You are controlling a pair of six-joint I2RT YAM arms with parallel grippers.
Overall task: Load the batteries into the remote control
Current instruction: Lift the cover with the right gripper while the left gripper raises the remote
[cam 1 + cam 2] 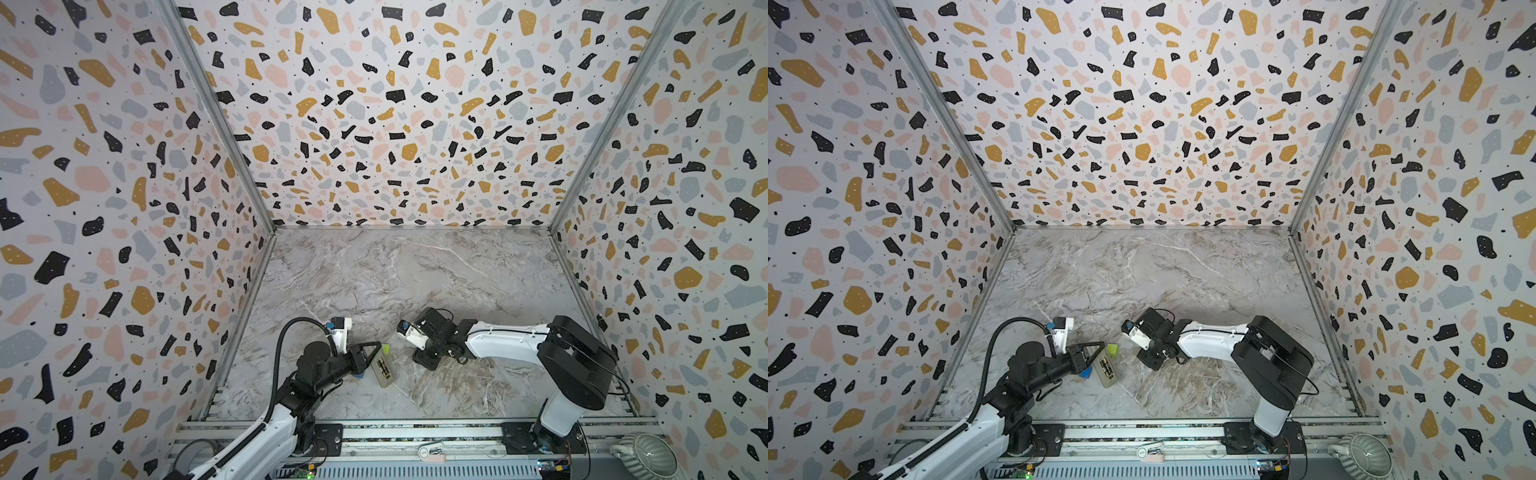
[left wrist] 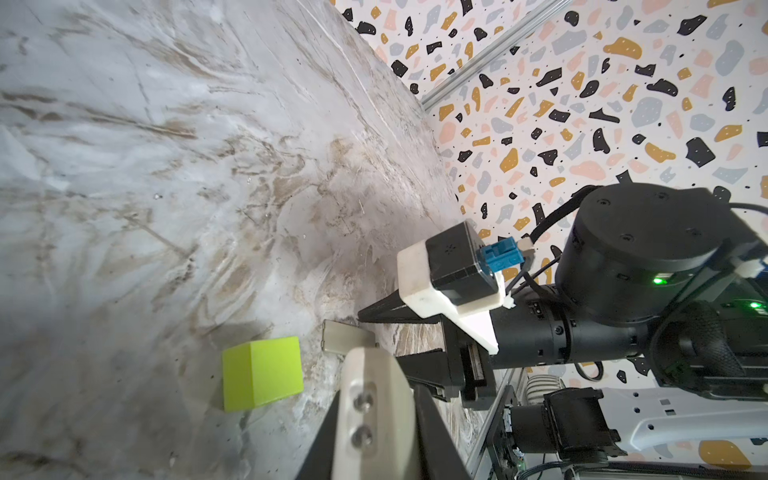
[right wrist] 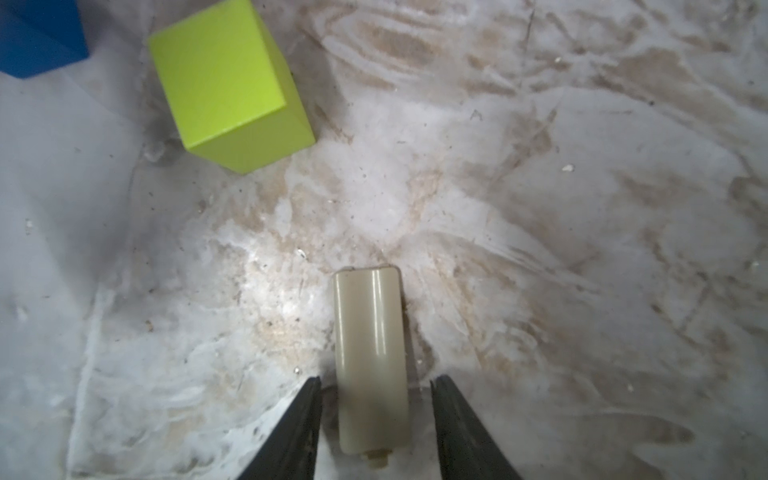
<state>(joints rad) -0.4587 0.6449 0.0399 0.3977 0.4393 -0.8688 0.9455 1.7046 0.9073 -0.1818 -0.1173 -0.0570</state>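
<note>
Right gripper (image 3: 376,377) released, jaws standing either side of the cream battery cover (image 3: 370,345) and clear of it; the cover lay flat on the marble table (image 1: 415,270). Left gripper (image 1: 377,345) was clenched on one end of the remote control (image 1: 386,379), which was held up above the table. Dark marks in its recess we took for the batteries (image 1: 381,365), too small to confirm. Risks, as we judged: thin cover skidding on slick stone as jaws close; end-held remote swivelling. Blue cube (image 3: 37,37) near. Terrazzo-print walls (image 1: 374,104) enclosed three sides.
</note>
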